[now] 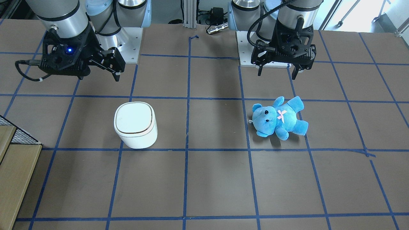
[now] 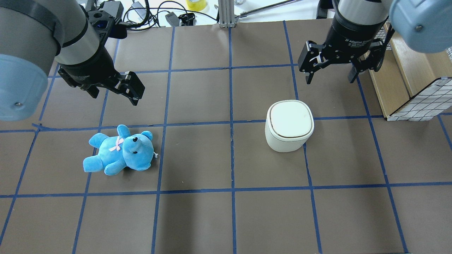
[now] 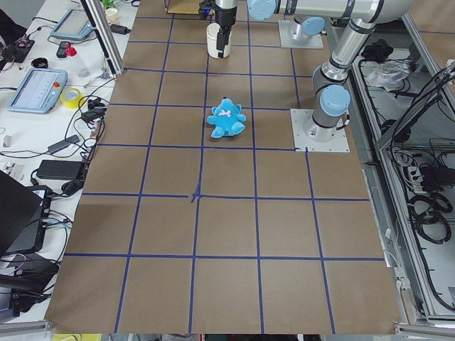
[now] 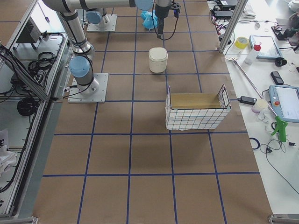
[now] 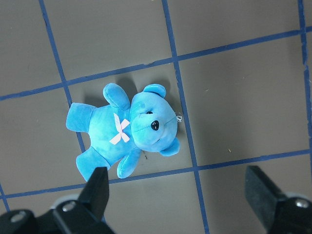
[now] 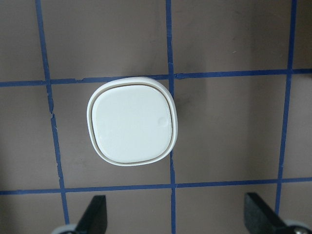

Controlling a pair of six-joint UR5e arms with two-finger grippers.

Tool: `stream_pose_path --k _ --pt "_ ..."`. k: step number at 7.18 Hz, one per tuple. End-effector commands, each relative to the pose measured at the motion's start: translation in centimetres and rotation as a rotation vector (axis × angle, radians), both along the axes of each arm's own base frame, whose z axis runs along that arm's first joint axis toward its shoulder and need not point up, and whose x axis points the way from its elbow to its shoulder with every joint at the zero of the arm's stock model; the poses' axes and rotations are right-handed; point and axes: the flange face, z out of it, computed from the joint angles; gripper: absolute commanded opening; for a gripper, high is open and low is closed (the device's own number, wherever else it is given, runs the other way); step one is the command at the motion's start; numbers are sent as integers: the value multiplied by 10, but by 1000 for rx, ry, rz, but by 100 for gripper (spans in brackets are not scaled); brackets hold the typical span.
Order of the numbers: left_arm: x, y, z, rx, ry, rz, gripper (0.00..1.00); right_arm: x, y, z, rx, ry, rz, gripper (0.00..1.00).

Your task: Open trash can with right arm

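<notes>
The small white rounded-square plastic trash can point(image 2: 289, 125) sits with its lid shut. The black right gripper point(image 2: 331, 74) hangs near it, jaws spread, empty.

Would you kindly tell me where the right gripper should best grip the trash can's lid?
Probably no pinch: the lid lies flat and flush inside the trash can rim. The right gripper should come straight down and press near the lid's edge.

The trash can point(image 1: 135, 126) is white with a dark seam, the teddy bear point(image 1: 278, 118) blue with a pink bow, the table point(image 1: 217, 185) brown, blue-gridded.
</notes>
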Motion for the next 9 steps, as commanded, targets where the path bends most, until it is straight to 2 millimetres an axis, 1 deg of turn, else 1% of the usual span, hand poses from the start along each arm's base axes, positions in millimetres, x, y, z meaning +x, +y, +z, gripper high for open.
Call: stream_pose_path --k 1,5,6,7,8,9 --pt "0 0 0 0 0 0 100 0 0 0 -3 0 0 100" --pt "0 0 0 0 0 0 100 0 -1 -1 0 0 -2 99" --pt "0 0 0 0 0 0 100 0 0 -1 2 0 -6 91" --pt "0 0 0 0 0 0 100 1 -1 -1 -1 0 -5 72" --pt "0 0 0 0 0 0 100 1 -2 -7 11 -1 -5 58" --pt "0 0 0 0 0 0 100 2 -4 -20 31 -3 -6 35"
